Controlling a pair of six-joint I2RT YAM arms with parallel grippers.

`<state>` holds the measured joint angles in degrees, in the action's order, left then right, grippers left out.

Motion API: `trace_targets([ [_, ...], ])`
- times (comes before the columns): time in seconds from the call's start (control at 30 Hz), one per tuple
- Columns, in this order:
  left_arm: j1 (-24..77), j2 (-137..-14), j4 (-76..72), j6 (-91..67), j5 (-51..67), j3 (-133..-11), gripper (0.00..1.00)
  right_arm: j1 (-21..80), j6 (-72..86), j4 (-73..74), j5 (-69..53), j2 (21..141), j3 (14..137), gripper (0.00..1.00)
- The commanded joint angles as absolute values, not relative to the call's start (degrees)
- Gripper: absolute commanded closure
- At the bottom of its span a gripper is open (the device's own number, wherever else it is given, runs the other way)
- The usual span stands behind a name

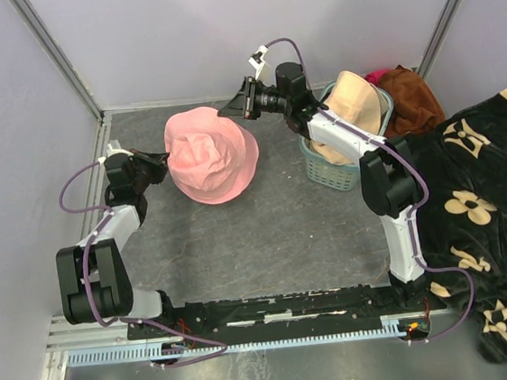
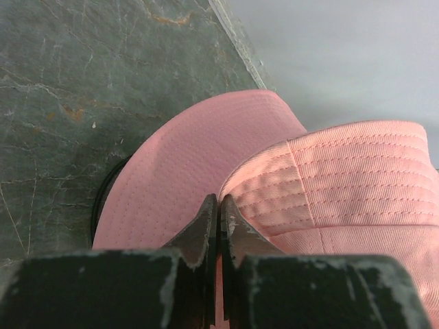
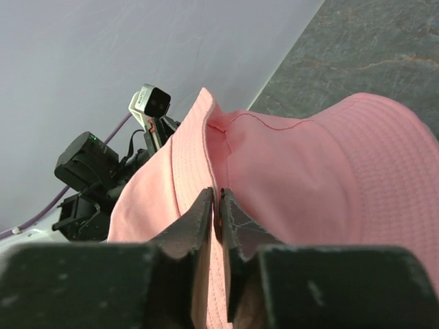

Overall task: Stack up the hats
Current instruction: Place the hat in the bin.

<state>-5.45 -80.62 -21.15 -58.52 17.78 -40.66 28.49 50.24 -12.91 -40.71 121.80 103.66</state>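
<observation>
A pink hat (image 1: 212, 153) is held up crumpled above the grey table, between both arms. My left gripper (image 1: 162, 161) is at its left edge; in the left wrist view the jaws (image 2: 219, 202) are shut with the pink hat's (image 2: 343, 178) brim pinched between them. My right gripper (image 1: 231, 109) is at the hat's far right rim; in the right wrist view it (image 3: 218, 195) is shut on the brim of the pink hat (image 3: 343, 178). Beige hats (image 1: 357, 99) sit in and stick up out of the teal basket (image 1: 325, 175), right of the pink hat.
A rust-brown cloth (image 1: 412, 101) lies behind the basket at the back right. A black blanket with beige flowers (image 1: 485, 193) covers the right side. Walls close the back and the left. The left arm (image 3: 89, 171) shows beyond the hat in the right wrist view.
</observation>
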Motion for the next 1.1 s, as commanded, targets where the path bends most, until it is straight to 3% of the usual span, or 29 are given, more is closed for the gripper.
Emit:
trace_targets([
  [0.0,-5.45,-81.14,-22.07,-55.99,19.61,-43.33,0.97,28.99,50.22,-14.88,-41.13,122.82,105.50,0.90],
  [0.1,-5.40,-81.38,-22.10,-56.00,19.51,-43.31,0.97,29.00,50.15,-13.71,-39.56,123.43,105.90,0.99],
  [0.57,-5.43,-83.26,-24.90,-57.39,18.69,-43.15,0.97,28.24,46.67,-2.17,-22.86,126.41,109.04,0.99],
  [1.07,-5.37,-81.35,-25.22,-57.63,18.19,-41.70,0.97,28.45,45.85,-3.86,-16.54,124.12,100.11,0.99],
])
